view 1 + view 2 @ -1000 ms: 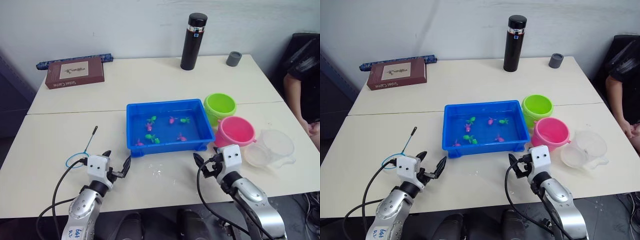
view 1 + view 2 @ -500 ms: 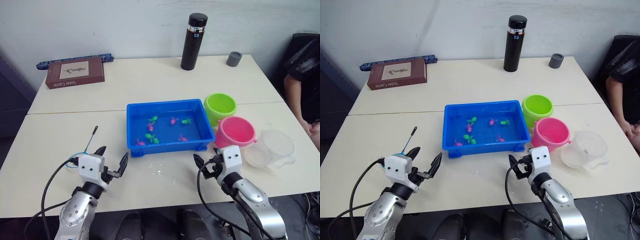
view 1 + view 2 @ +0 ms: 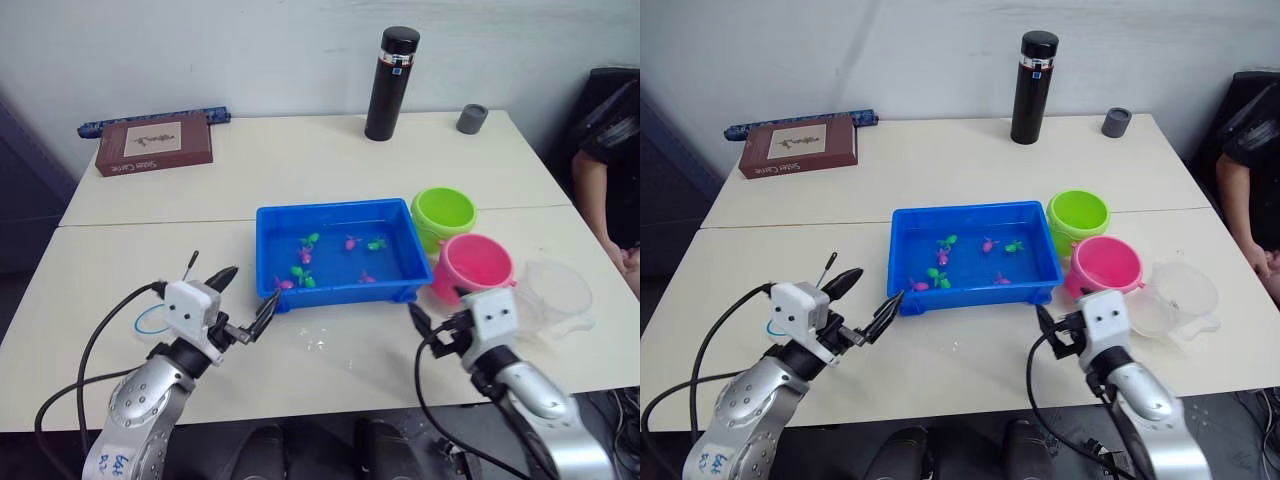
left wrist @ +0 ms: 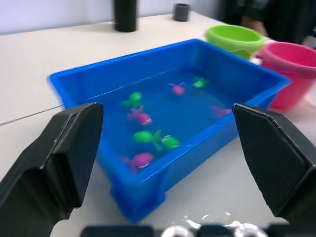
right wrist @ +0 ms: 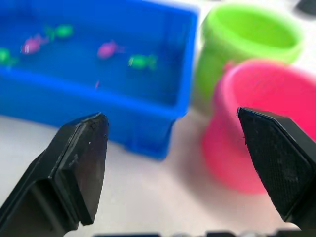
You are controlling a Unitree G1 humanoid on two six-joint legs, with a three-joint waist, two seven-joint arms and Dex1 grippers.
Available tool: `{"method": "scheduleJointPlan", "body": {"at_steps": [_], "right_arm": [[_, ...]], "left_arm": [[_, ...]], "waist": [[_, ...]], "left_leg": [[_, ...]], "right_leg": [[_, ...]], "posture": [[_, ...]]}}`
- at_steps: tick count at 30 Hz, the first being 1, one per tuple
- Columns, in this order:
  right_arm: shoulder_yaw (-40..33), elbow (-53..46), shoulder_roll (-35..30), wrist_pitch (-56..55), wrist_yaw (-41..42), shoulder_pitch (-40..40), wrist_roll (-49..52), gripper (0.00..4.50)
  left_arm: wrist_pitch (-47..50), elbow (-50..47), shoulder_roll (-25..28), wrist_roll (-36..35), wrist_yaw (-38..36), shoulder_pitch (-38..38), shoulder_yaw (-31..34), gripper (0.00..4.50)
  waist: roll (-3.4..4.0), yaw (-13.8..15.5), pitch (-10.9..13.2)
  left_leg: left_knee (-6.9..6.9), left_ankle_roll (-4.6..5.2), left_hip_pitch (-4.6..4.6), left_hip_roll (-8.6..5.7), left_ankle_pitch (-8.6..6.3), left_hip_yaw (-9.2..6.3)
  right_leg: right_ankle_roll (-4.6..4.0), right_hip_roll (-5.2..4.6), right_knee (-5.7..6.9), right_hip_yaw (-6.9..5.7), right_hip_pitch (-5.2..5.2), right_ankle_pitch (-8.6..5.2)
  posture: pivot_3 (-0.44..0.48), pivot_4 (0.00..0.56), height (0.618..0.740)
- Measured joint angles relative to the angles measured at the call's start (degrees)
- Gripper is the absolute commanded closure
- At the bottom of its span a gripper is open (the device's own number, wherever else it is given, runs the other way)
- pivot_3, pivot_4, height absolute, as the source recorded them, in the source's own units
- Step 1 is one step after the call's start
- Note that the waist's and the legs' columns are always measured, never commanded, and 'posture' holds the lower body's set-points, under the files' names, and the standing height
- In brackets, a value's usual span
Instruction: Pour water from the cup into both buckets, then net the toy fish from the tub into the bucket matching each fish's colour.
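The clear plastic cup [image 3: 553, 293], wide with a handle and spout, sits near the counter's [image 3: 330, 160] right front edge, just beside the pink bucket [image 3: 472, 264]. The lime green bucket [image 3: 442, 213] stands just behind the pink one, both smooth round pails close to the right end of the tub [image 3: 338, 252]. The tub is a shallow bright blue rectangular tray with a rim, and the small green and pink toy fish [image 4: 148, 137] lie scattered in it. A little blue-ringed net [image 3: 160, 311] lies on the counter left of the tub.

The left gripper [image 3: 245, 300] hangs by the tub's front left corner, fingers spread wide and empty; half a second ago it was lower and further left. The right gripper [image 3: 432, 324] hovers in front of the pink bucket, fingers wide apart and empty, now further right than before.

Bare counter lies open in front of the tub between the grippers. Far back stand a black flask [image 3: 387, 70], a grey cap [image 3: 472, 118] and a brown book [image 3: 155, 144].
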Motion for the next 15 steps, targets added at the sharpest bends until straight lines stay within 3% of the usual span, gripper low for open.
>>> {"method": "scheduleJointPlan", "body": {"at_steps": [10,15], "right_arm": [[-12.6,-8.1,-1.7,9.8,-5.8,-6.8,1.9,0.07],[-22.1,-4.3,1.6,10.3,-12.1,-5.6,-1.7,0.07]], "left_arm": [[0.9,13.1,1.9,-2.7,-9.6,-15.8,-6.0,0.0],[2.0,20.4,-2.7,-2.6,-9.1,-21.4,-9.1,0.0]], "waist": [[0.03,0.2,0.0],[0.03,0.3,0.0]], "left_leg": [[0.04,-0.14,-0.02,-0.09,0.1,-0.01],[-0.01,-0.12,-0.08,-0.15,0.08,0.07]], "right_leg": [[0.13,0.18,0.07,-0.07,0.03,0.08],[0.72,0.22,0.04,-0.08,0.02,0.4]], "posture": [[0.0,0.15,0.74],[0.0,0.15,0.74]]}}
